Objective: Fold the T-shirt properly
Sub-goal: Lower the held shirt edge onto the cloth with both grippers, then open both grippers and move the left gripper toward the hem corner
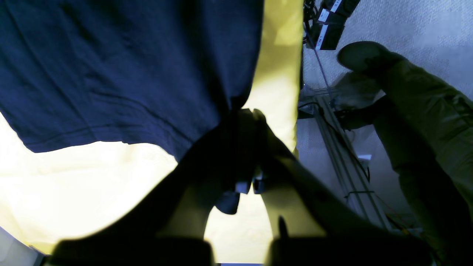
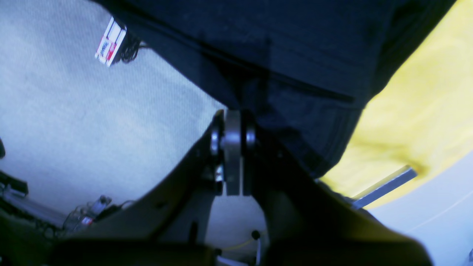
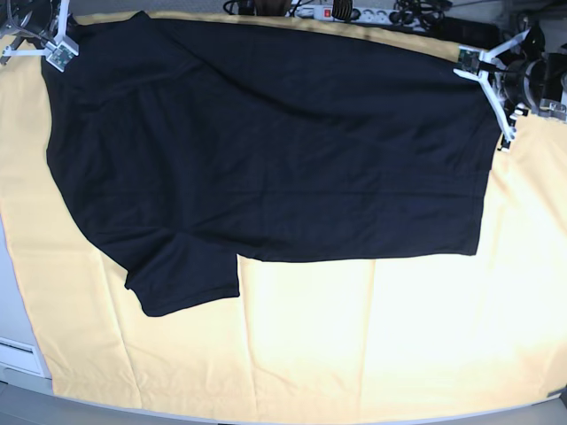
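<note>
Black cloth of the T-shirt [image 3: 275, 150] spreads over the yellow table cloth [image 3: 354, 345], stretched between both pincers. The left gripper [image 1: 248, 122] is clenched on one corner, the shirt fanning out beyond its tips. The right gripper [image 2: 232, 127] pinches the opposite corner, carpeted floor [image 2: 74, 103] beside it.

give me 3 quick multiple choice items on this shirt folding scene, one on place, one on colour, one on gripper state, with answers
1. Where do the two grippers hold the T-shirt?
A. far corners
B. near hem
C. middle

2. What colour is the table cloth?
A. white
B. yellow
C. green

3. What state is the left gripper in?
A. wide open
B. shut on nothing
C. shut on the T-shirt

Answers:
1 A, both arms sit at the far corners in the base view.
2 B, yellow shows all around the shirt.
3 C, dark cloth is pinched between its jaws, as with the right gripper.
</note>
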Controlling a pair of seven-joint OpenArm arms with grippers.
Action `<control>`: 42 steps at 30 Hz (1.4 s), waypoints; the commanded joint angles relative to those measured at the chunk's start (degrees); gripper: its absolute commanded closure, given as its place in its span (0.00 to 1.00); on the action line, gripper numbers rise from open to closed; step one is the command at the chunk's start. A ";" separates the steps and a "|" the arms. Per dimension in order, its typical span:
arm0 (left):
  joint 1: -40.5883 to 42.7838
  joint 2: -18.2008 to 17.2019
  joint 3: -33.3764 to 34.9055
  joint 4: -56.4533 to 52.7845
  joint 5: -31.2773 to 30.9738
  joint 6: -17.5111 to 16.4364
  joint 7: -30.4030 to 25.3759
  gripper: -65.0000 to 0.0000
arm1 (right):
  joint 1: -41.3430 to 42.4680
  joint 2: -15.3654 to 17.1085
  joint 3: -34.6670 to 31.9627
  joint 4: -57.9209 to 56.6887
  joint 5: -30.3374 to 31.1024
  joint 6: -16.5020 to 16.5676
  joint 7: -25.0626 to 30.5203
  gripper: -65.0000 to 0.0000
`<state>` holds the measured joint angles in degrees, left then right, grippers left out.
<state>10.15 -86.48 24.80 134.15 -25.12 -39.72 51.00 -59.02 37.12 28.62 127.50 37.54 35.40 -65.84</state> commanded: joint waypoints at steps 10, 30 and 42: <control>-0.35 -1.31 -0.48 0.35 -5.57 -0.28 4.55 1.00 | -0.48 0.68 0.68 0.76 -0.42 -0.04 -0.15 1.00; -0.52 -1.31 -0.48 0.35 2.75 3.02 4.52 0.62 | -0.15 0.83 0.70 4.00 -9.01 -3.06 2.80 0.55; -0.52 2.23 -0.48 0.35 34.21 40.46 -0.31 0.62 | 1.88 0.83 0.70 7.50 -28.70 -21.66 18.27 0.55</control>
<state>10.00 -82.85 24.75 133.99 8.60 0.47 50.78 -56.80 37.15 28.62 134.30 9.58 14.26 -48.05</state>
